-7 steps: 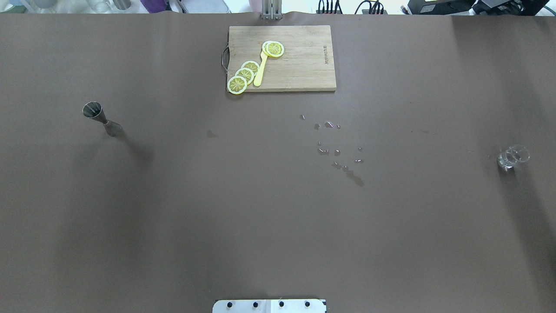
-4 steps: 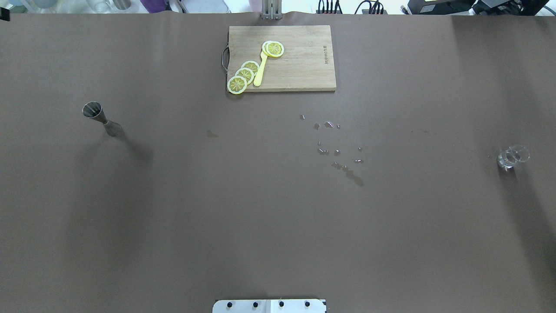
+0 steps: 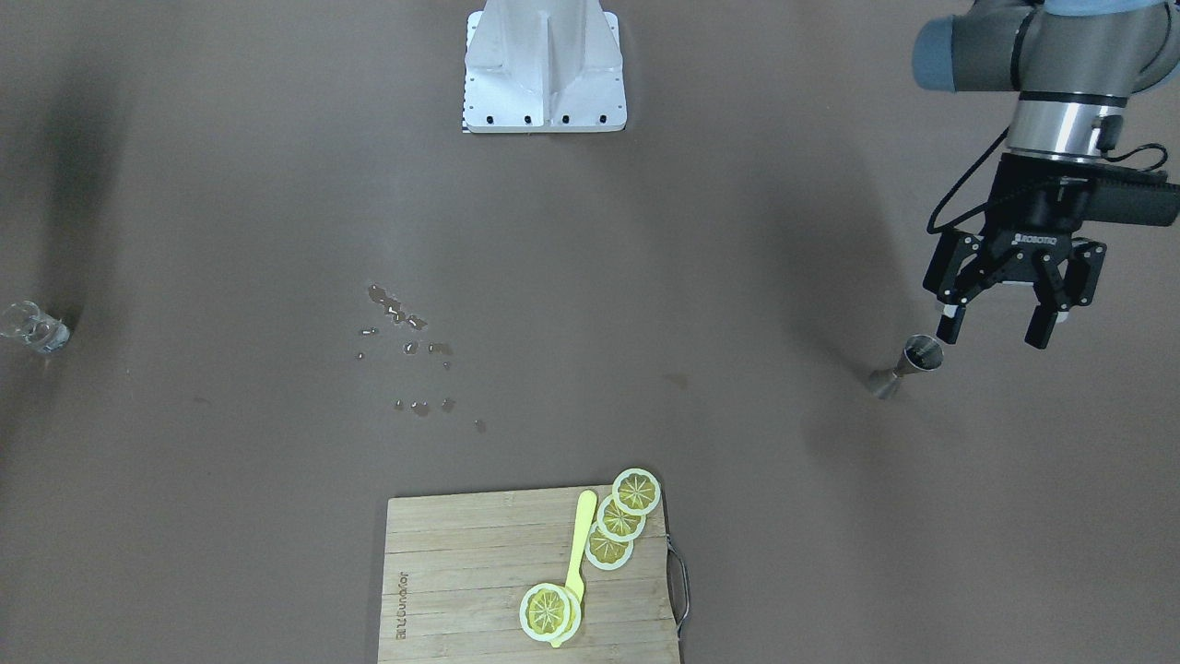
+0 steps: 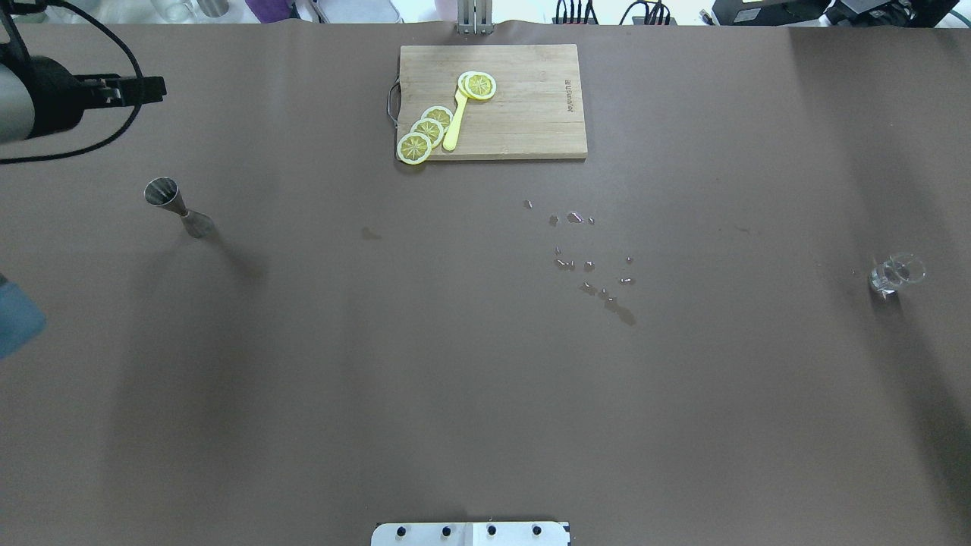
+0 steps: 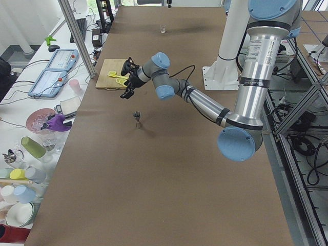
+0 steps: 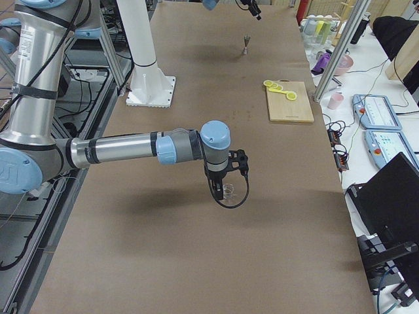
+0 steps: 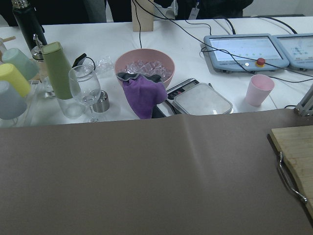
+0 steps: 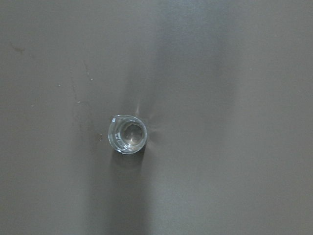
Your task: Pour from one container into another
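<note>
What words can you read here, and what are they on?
"ROBOTIQ": on the black body of the left end effector.
On the cutting board: a brand mark along one short edge, too blurred to read.
On the control panel screens in the left wrist view: too small to read.

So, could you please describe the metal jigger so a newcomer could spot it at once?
From the wooden cutting board at the far edge, look towards the robot's left end of the brown table. The jigger stands there alone, upright. It is metal, two cones joined hourglass-fashion, unlike the clear glass at the opposite end.
</note>
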Motion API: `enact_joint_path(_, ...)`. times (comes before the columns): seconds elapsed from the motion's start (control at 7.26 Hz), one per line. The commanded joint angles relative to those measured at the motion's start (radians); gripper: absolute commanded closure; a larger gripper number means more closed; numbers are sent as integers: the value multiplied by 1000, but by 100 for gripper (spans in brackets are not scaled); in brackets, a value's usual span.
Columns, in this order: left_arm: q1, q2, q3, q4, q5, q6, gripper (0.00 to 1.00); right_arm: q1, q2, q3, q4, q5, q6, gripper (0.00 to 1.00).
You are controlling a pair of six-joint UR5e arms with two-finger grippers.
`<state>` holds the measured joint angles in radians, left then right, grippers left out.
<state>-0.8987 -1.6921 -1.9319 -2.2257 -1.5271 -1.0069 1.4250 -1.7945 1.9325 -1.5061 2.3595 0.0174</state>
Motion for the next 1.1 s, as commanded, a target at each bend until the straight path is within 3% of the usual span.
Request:
enact_joint_path(0.0,162,136,-22,-125,288,-97,3,-29,-5,-1,35,23,-160,0)
enact_joint_path(0.28,289,222,-21,-207,536,-176,3,-28,-32,3,38,56,-342,0)
enact_joint_path(0.41,350,227,-13,-227,676,-176,3,-28,-42,-12,103,58,-411,0)
enact_joint_path(0.55,432,247,-12,-236,790,-199,3,-28,-71,-74,227,98,-428,0)
enact_joint_path(0.83,556,276,16,-236,960,-289,3,-26,-89,-255,584,148,-409,0)
enact_joint_path(0.96,570,276,34,-232,1002,-314,3,-24,-91,-345,712,167,-386,0)
